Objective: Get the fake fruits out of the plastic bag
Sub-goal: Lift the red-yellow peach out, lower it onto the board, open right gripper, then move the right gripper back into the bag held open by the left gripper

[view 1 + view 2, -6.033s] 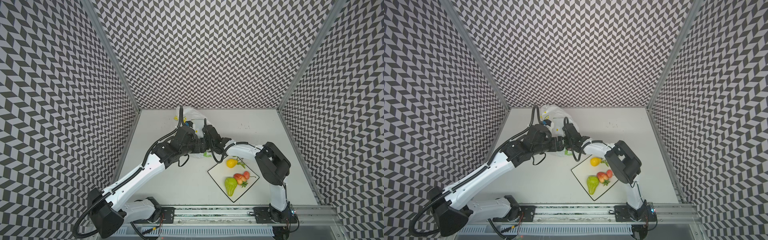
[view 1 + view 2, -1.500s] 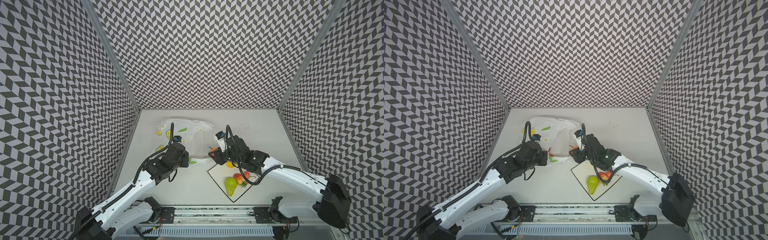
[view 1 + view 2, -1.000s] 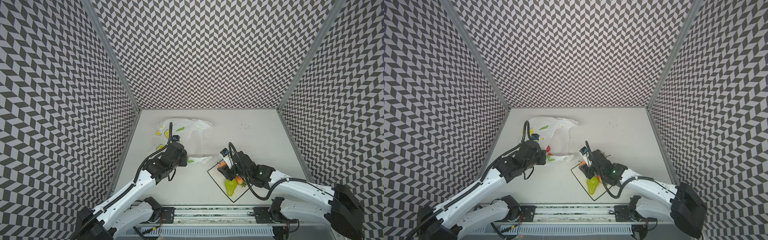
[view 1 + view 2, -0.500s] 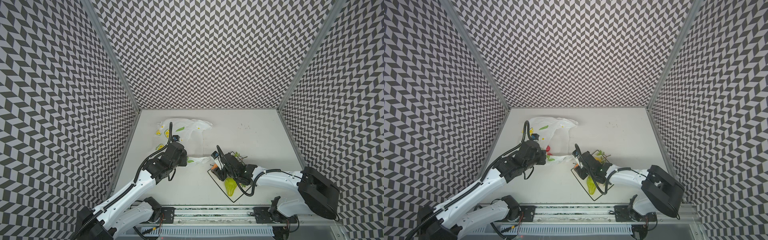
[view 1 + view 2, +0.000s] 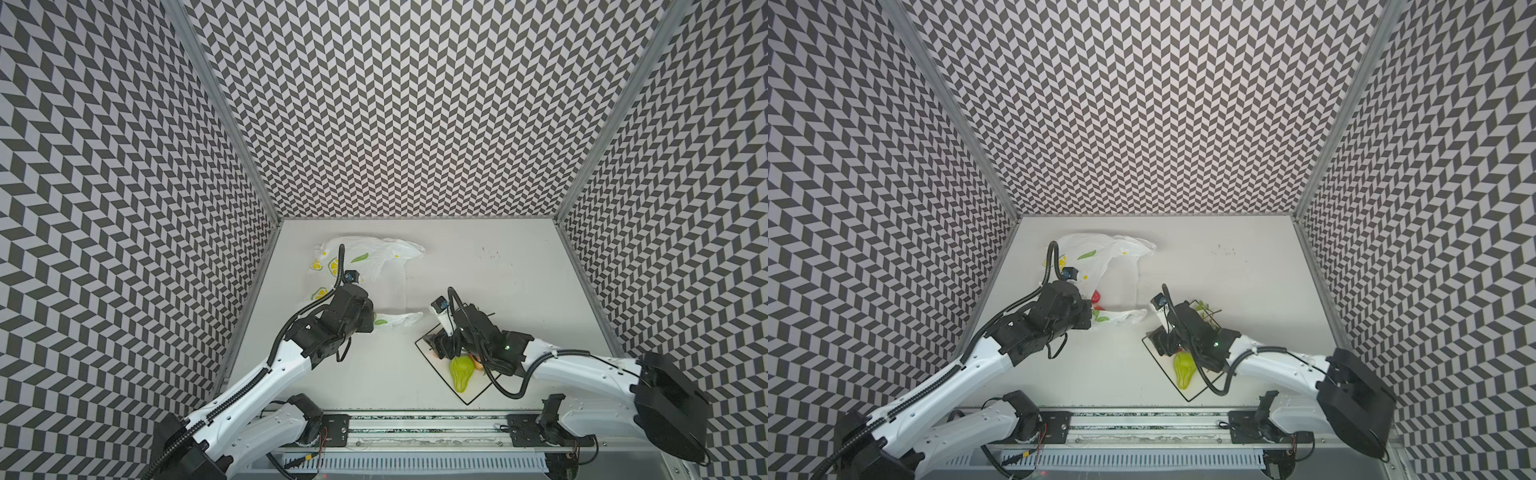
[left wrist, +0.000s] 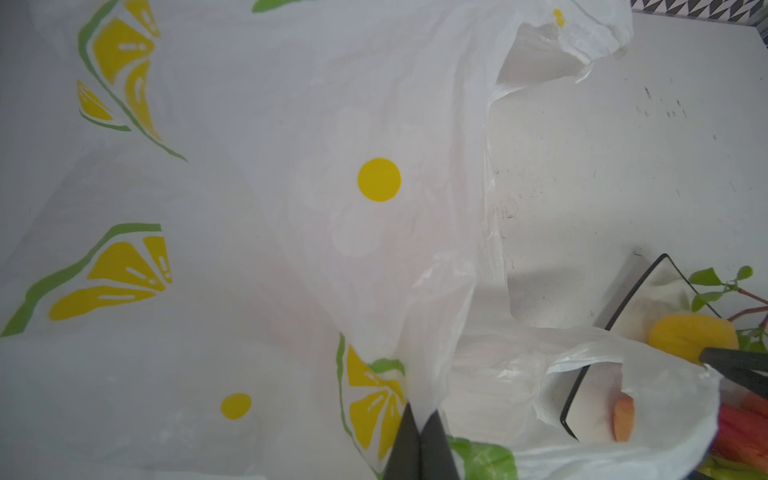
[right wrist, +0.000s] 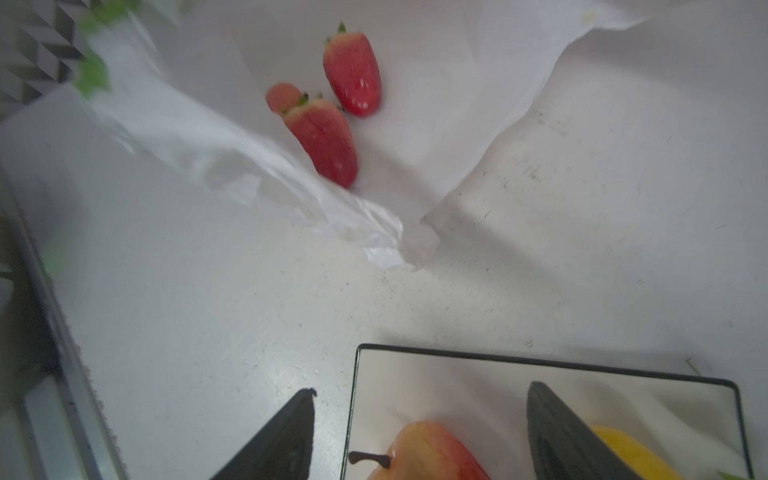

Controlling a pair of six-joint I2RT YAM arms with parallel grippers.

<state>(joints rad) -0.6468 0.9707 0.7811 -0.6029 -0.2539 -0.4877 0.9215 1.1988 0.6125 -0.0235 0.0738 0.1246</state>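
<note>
The plastic bag (image 5: 374,253) (image 5: 1100,249) lies flattened at the back left, white with printed lemon slices. My left gripper (image 6: 419,415) is shut on a fold of the plastic bag (image 6: 291,208) near its mouth. Two red strawberries (image 7: 353,70) (image 7: 324,141) lie inside the open mouth, also red in a top view (image 5: 1096,296). My right gripper (image 7: 422,388) (image 5: 440,349) stands open over the plate's corner. Between its jaws the red-yellow apple (image 7: 432,453) rests on the plate, just released. A yellow lemon (image 7: 631,453) (image 6: 692,334) and a green pear (image 5: 461,374) (image 5: 1183,370) also lie there.
The white square black-rimmed plate (image 7: 457,386) (image 5: 1190,399) sits at the front right of the bag. Patterned walls close in the table on three sides. A metal rail (image 5: 415,428) runs along the front edge.
My right gripper has come down over the plate's left corner and opened, leaving the apple on the plate. The left gripper has moved lower and shut on the bag.
</note>
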